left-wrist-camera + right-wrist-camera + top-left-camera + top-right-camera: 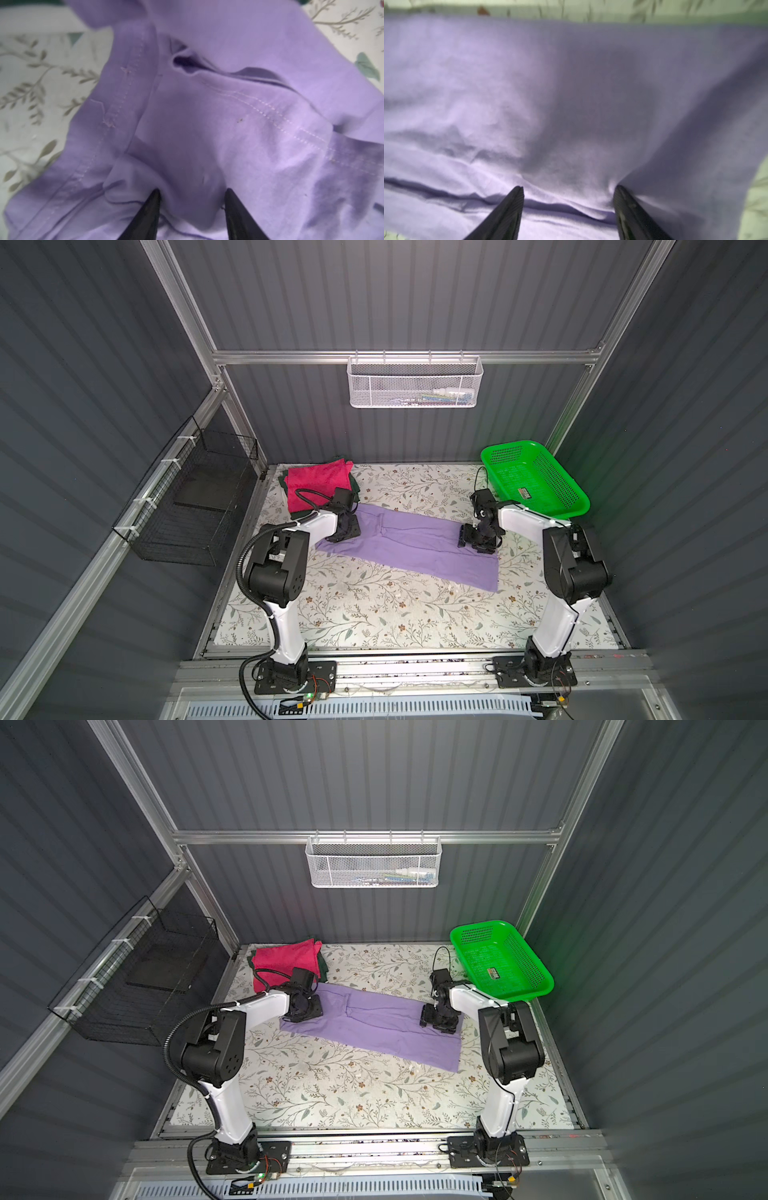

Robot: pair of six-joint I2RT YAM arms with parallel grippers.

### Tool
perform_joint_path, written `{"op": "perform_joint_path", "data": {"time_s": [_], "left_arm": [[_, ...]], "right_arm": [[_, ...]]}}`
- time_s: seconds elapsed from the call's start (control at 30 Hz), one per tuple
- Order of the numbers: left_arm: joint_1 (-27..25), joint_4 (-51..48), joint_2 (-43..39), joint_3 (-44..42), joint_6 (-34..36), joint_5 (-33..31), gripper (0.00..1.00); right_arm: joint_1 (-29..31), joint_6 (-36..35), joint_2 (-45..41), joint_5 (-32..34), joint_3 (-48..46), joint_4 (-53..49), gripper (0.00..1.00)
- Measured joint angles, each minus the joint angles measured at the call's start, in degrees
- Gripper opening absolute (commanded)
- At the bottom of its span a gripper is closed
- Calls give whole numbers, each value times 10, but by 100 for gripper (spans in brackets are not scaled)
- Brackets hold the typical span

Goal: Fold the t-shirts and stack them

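A lavender t-shirt (407,543) (374,1019) lies folded into a long strip across the middle of the table. My left gripper (347,533) (192,190) presses down on its left end, jaws apart, with a hump of lavender cloth (207,104) between the fingertips. On the strip's right end rests my right gripper (478,543) (568,187), jaws wider apart over rippled cloth (550,93). At the back left, a folded magenta t-shirt (316,483) (286,959) sits on a dark green t-shirt (283,481) (322,965), just behind the left gripper.
A bright green plastic basket (513,444) (482,924) stands at the back right, close behind the right arm. A black wire basket (187,506) hangs on the left wall and a white mesh basket (415,383) on the back rail. The floral tabletop (374,614) stretches in front of the strip.
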Motion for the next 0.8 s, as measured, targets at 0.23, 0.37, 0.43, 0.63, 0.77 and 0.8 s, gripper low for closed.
{"op": "perform_joint_path", "data": {"time_s": [0.23,0.37,0.43,0.63,0.77,0.8], "left_arm": [[-31,2,52,68,9,-2,51],[-41,-7,103,143,23,7,51],[-42,-19,136,194,34,14,52],[-42,-71,238,364,77,46,52],[-42,-108,316,500,101,89,53],[-42,-120,340,542,106,102,53]], "right_arm": [[31,25,-97,-36,-120,26,71],[60,42,-132,-54,-159,26,70],[74,50,-141,-62,-169,26,70],[130,80,-162,-102,-195,35,71],[171,96,-168,-145,-209,56,71],[181,98,-167,-160,-211,64,70]]}}
